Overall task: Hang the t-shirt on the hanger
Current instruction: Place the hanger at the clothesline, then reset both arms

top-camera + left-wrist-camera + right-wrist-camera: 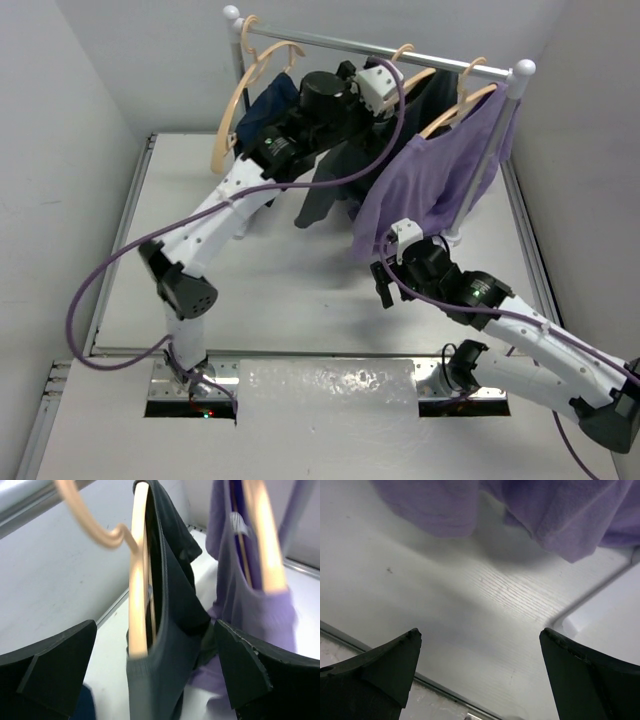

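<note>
The charcoal t-shirt (pixel 172 610) hangs on the tan hanger (pixel 137 585), whose hook (pixel 95 527) curves up towards the rail. In the top view the t-shirt (pixel 328 180) hangs mid-rack under its hanger (pixel 405 62). My left gripper (pixel 155 672) is raised to the rack (pixel 393 98). It is open, one finger on each side of the hanger's shoulder and the t-shirt, not touching them. My right gripper (pixel 385 285) is low over the table, open and empty. It also shows in the right wrist view (pixel 480 675), below the lilac shirt's hem.
A lilac shirt (pixel 430 185) on its own hanger (pixel 265 540) hangs just right of the t-shirt. A navy garment (pixel 262 105) hangs to the left. The metal rail (pixel 400 48) ends in white posts. The white table (pixel 470 595) has raised side edges.
</note>
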